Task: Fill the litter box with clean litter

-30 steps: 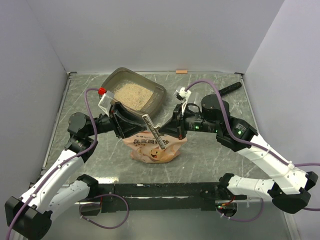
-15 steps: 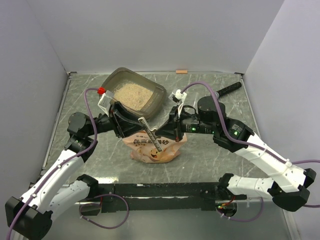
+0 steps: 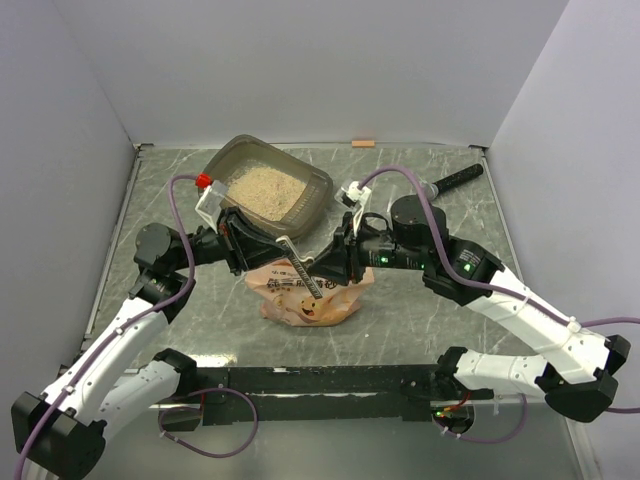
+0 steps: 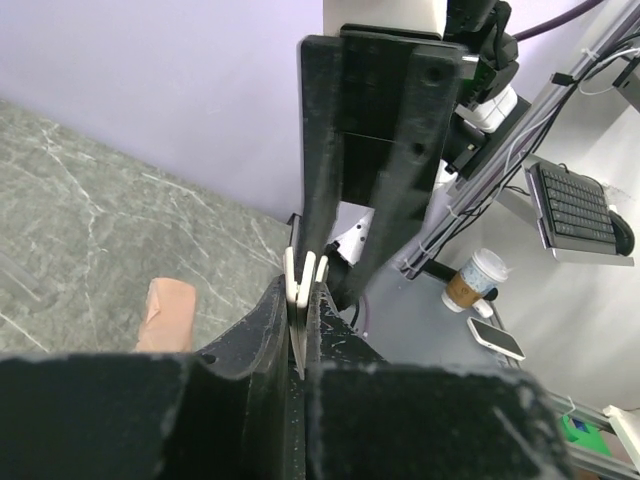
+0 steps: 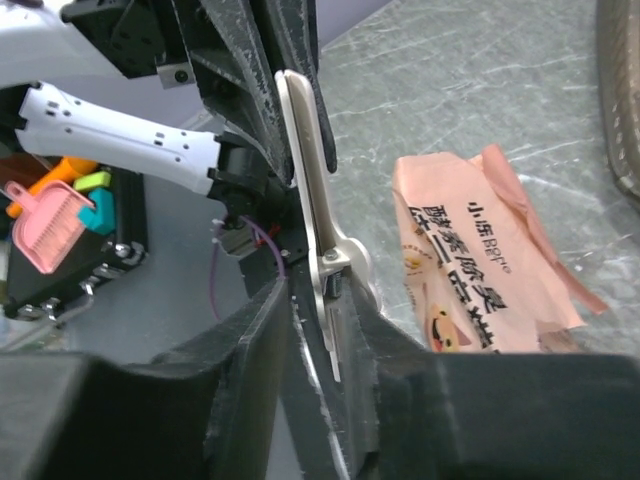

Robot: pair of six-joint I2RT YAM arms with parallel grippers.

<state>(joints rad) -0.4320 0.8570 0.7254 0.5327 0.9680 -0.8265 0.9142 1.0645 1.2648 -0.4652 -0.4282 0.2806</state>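
Observation:
The litter box (image 3: 318, 190), a grey-brown tray, stands at the back left with beige clean litter (image 3: 265, 188) in it. The orange-pink pouch (image 3: 305, 300) of clean litter lies on the table in front of the tray, and also shows in the right wrist view (image 5: 480, 270). Both grippers meet above the pouch around a thin silver bar (image 3: 300, 268). My left gripper (image 4: 303, 300) is shut on one end of that bar (image 4: 303, 285). My right gripper (image 5: 320, 300) is open; the bar (image 5: 315, 250) leans against one finger, with a gap to the other.
A black stick (image 3: 458, 178) lies at the back right. A small orange block (image 3: 363, 143) sits against the back wall. The tray's rim (image 5: 620, 100) edges into the right wrist view. White walls close in the table on three sides.
The left gripper has closed on the silver bar and the right gripper has opened off it. The right arm has shifted a little to the left, and the bar sits slightly lower.

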